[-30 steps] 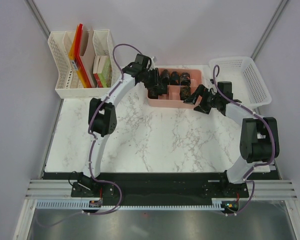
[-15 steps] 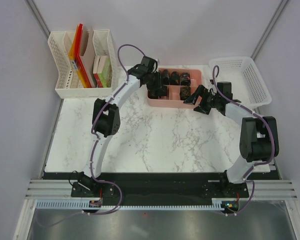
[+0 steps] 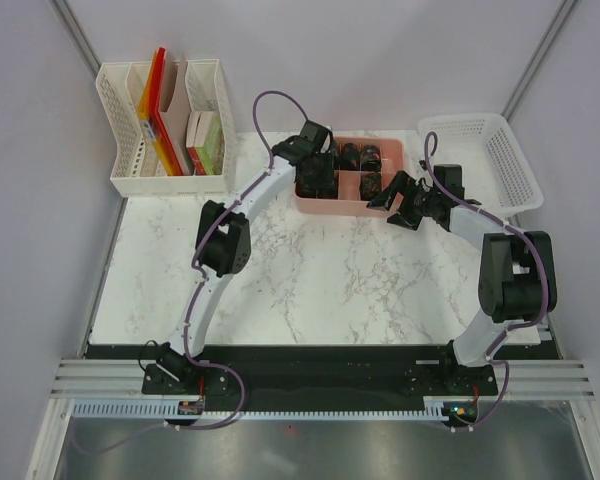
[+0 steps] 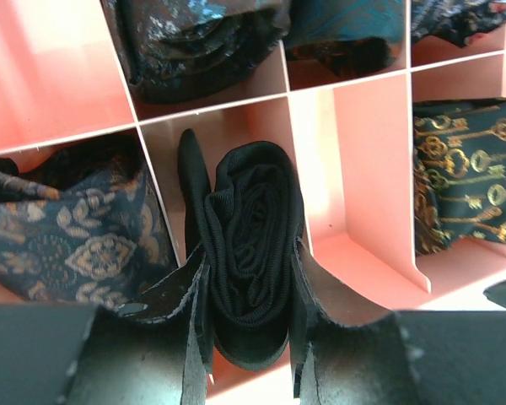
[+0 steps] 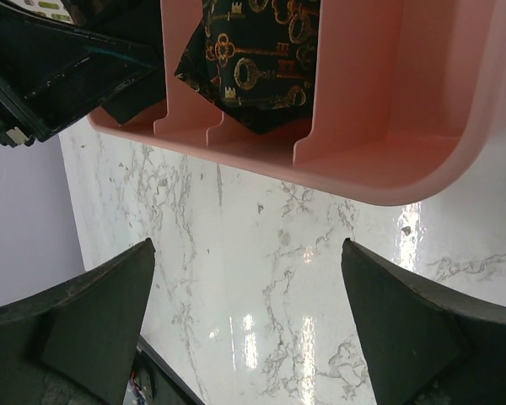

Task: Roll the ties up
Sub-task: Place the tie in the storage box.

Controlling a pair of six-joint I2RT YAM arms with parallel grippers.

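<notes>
My left gripper [image 3: 316,180] is shut on a plain black rolled tie [image 4: 251,245], with a finger on each side of the coil. It holds the coil in a front compartment of the pink divided tray [image 3: 348,208]. In the left wrist view the left gripper [image 4: 249,278] is at the bottom. Other rolled ties fill neighbouring compartments: a brown-patterned one [image 4: 67,245] on the left, a gold-key one [image 4: 468,177] on the right, and a bluish one [image 4: 202,42] behind. My right gripper [image 3: 396,200] is open and empty over the marble, at the tray's right front corner [image 5: 388,126].
A white file organiser [image 3: 165,130] with folders and boxes stands at the back left. A white mesh basket [image 3: 490,155] stands at the back right. The marble tabletop [image 3: 310,270] lies in front of the tray.
My left wrist has swung to the right along the tray, and its gripper has shifted slightly toward the tray's front. The right arm has barely moved.
</notes>
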